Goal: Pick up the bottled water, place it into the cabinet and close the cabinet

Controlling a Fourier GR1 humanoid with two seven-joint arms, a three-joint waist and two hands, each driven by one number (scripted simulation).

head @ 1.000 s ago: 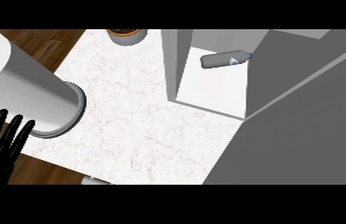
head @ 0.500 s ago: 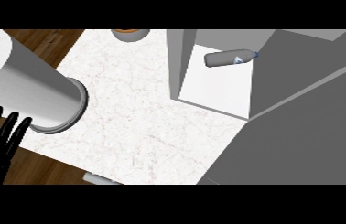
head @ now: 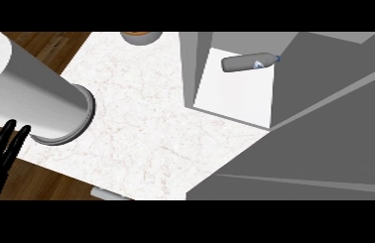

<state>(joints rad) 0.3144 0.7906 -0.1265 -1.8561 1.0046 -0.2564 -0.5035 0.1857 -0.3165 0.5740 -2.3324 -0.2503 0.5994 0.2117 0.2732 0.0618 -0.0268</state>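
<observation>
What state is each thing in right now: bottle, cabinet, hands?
Bottle: lying on its side inside the cabinet, not held.
Cabinet: open, door not closed.
Left hand: at the lower left edge, only fingers showing, holding nothing.
Right hand: not in view.

Single head view, looking steeply down, close over the marble counter, cabinet at right

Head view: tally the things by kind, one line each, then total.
Bottled water: 1, lying inside the cabinet
Cabinet: 1, door open
Plant pot: 1, at the counter's far edge
Hand: 1, lower left
White cylinder: 1, at left
Total: 5
</observation>
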